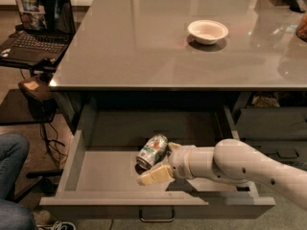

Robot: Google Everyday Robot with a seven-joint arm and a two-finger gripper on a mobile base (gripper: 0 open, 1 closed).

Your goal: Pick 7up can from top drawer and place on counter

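Observation:
The 7up can [152, 151] lies on its side on the grey floor of the open top drawer [103, 176], near the middle. My gripper [162, 161] reaches in from the right on a white arm. Its fingers are spread: one pale finger [156, 175] lies in front of the can and the other [173, 146] sits just to its right. The can lies between them and is not clamped. The glossy grey counter [144, 47] spans the view above the drawer.
A white bowl [207, 31] stands on the counter at the back right. A laptop [36, 25] sits on a black stand at the left. A person's jeans-clad leg [12, 176] is at the lower left. Darker drawers [273, 123] are at the right.

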